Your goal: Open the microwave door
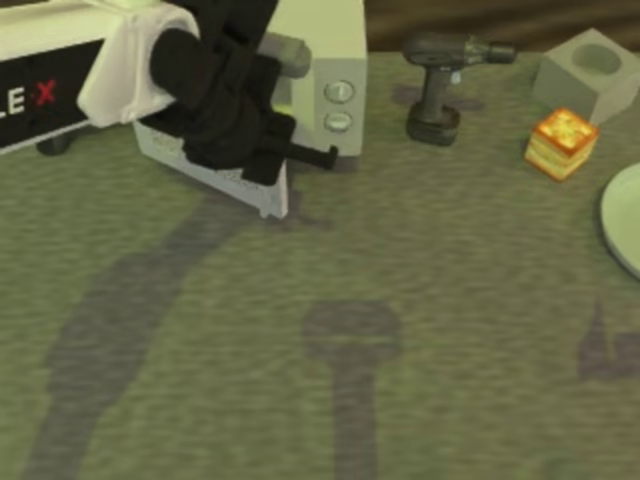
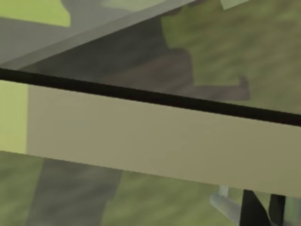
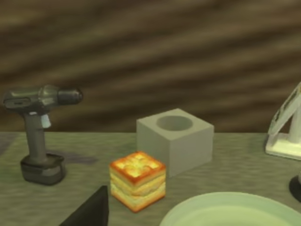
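1. Microwave [image 1: 320, 60] sits at the table's far left, 2 knobs on its front; the microwave door [image 1: 255, 188] stands swung partly outward toward the table's middle.
2. Left gripper [image 1: 300, 152] is at the door's free edge; whether its fingers are clamped or apart, I cannot tell.
3. The door looks stiff and light, likely swinging freely on its hinge; the thin bar handle [image 2: 225, 207] is the best hold.
4. Right arm is parked off the table's right, near the plate [image 3: 235, 209], one finger seen in the right wrist view.

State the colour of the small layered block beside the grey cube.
The layered block is orange and yellow with pale bands; the right wrist view shows it best.
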